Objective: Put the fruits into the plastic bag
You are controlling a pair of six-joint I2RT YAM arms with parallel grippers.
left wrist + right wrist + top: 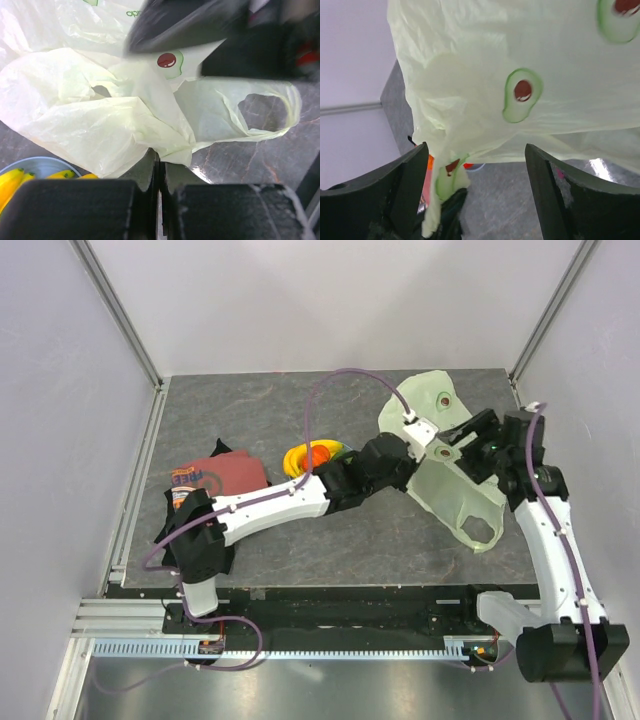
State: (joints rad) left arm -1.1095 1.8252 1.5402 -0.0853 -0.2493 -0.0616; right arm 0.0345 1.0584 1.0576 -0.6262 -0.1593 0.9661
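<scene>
Pale green plastic bag [455, 490] with avocado prints sits at 3 o'clock on the grey table [330, 535]. Its long axis runs from 12 to 5 o'clock, with the handle loop at the near end. The left gripper [159, 162] is pressed together, pinching a fold of the bag. The right gripper [476, 150] is spread, facing the bag. The fruits [315, 457] sit at centre, with the left arm stretched just in front of them. A red T-shirt [230, 472] lies at 9 o'clock.

Grey mottled table [330, 540], pale lilac walls [60, 390]

table [300, 410] — grey stone-look | on it: plastic bag [450, 495], red T-shirt [230, 472], blue plate [42, 167]
</scene>
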